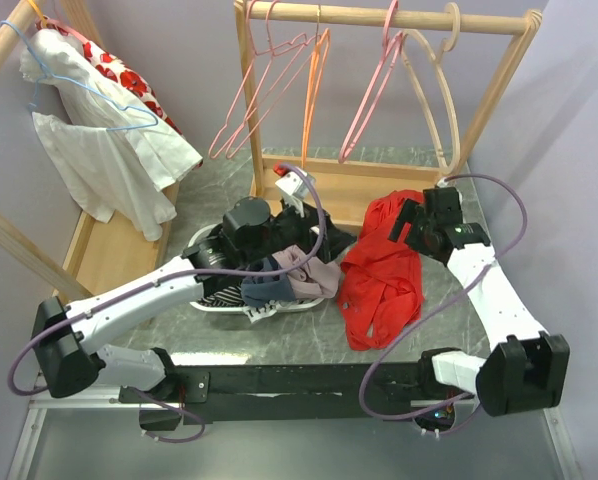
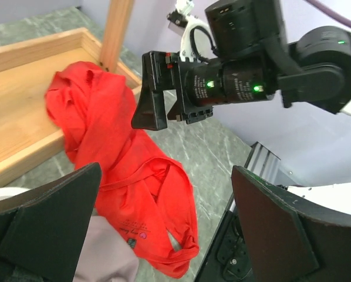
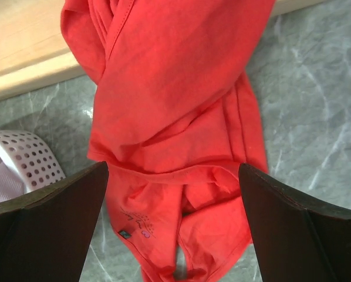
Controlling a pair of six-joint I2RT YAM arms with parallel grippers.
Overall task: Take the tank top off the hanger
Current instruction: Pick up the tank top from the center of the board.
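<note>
Jaws spread wide and holding nothing, the right gripper point(image 1: 407, 225) hovers over the red tank top point(image 1: 384, 275), crumpled directly beneath it across the table point(image 1: 309, 340) and wooden rack base point(image 1: 324, 185), off any hanger: removal looks done, and the gripper next goes down to close on the cloth.

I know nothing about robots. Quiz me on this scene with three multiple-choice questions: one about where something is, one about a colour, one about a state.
1. Where is the red tank top?
A) hanging up
B) lying on the table
C) folded in a drawer

2. What colour is the basket?
A) white
B) blue
C) green

3. The right end effector is:
A) shut tight, empty
B) shut on the tank top
C) open, holding nothing

Answers: 1 B, it lies crumpled on the marbled top. 2 A, its perforated wall is white. 3 C, its fingers stand wide apart above the cloth.
</note>
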